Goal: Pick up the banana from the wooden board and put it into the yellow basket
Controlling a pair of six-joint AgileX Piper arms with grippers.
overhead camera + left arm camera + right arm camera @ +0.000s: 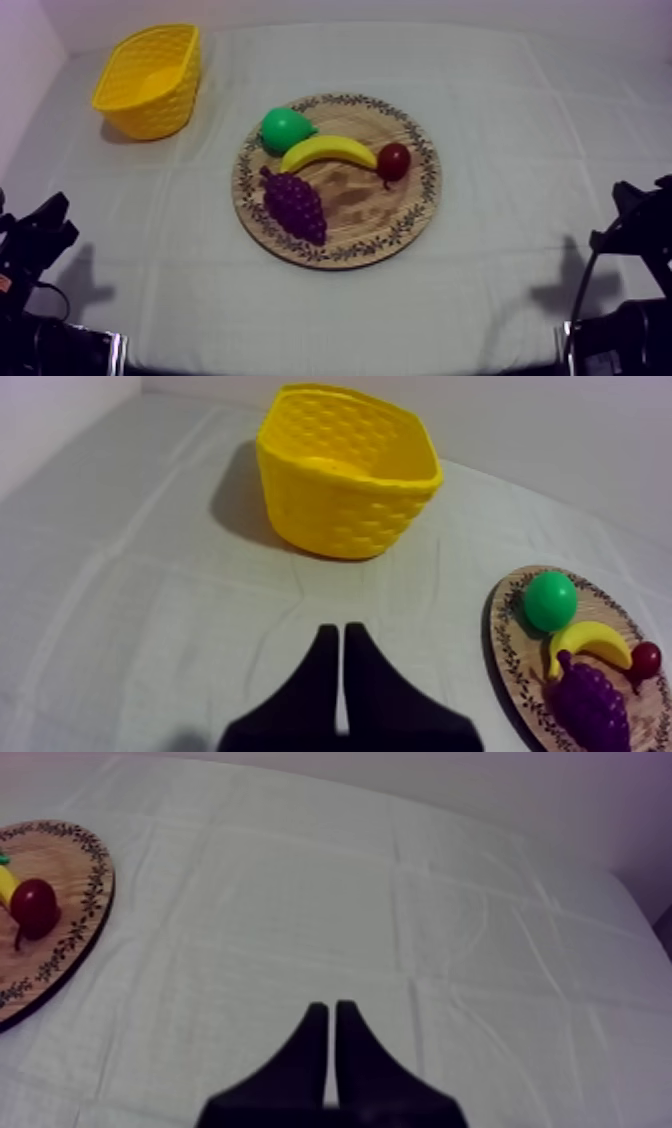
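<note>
Left gripper [342,628] well above bare cloth [520,120] at the table's left edge, its fingers pressed together in a narrow wedge, nothing between them. Yellow basket [160,118] far left, upright, well apart from the board. Round wooden board [360,205] at the middle of the table. On it, the green pear [284,129] is at the far left rim and the grapes [296,203] at the near left. The banana [328,151] lies across the board's far half, one end touching the pear, the other just beside the small red fruit [393,161]. Right gripper [332,1007] over bare cloth at the right edge, fingers together, holding nothing, well apart from the board.
</note>
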